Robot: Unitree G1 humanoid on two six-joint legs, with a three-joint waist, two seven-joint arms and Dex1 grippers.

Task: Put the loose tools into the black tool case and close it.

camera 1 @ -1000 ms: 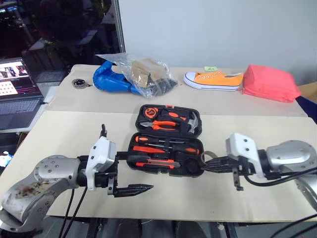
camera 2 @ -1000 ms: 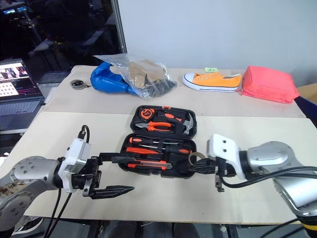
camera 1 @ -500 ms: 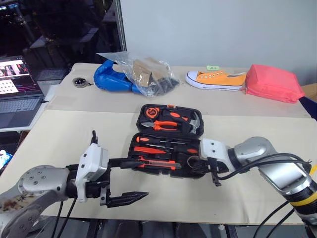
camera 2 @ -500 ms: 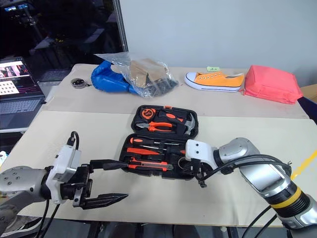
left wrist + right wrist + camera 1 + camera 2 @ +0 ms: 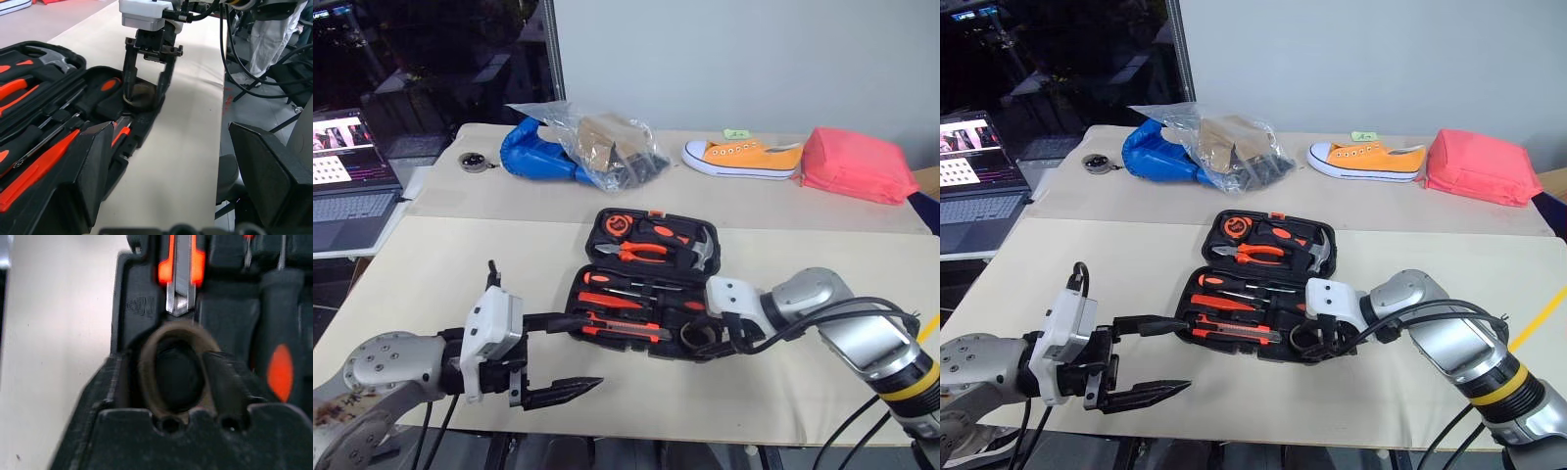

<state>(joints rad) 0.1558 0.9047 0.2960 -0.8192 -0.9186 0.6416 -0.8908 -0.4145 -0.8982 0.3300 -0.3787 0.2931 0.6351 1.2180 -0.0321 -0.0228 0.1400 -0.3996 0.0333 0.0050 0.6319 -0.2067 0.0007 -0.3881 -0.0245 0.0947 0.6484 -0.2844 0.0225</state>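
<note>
Grippers at the open tool case

Left gripper (image 5: 570, 356) is hovering wide open, empty, at the table's (image 5: 440, 255) near-left. Right gripper (image 5: 145, 90) is standing parted around a tape ring (image 5: 137, 96) in the black tool case's (image 5: 586, 278) near-right corner. Tools (image 5: 626, 329) are lying inside.

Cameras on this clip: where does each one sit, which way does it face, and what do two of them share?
Head views: both look forward and down over the table at the open tool case, with both arms rising from below.
Left wrist view: looks along the open left pincer toward the case.
Right wrist view: looks close into the case corner, at a brown ring between its fingers.
Shared: the left wrist view also catches the right pincer over that ring.
</note>
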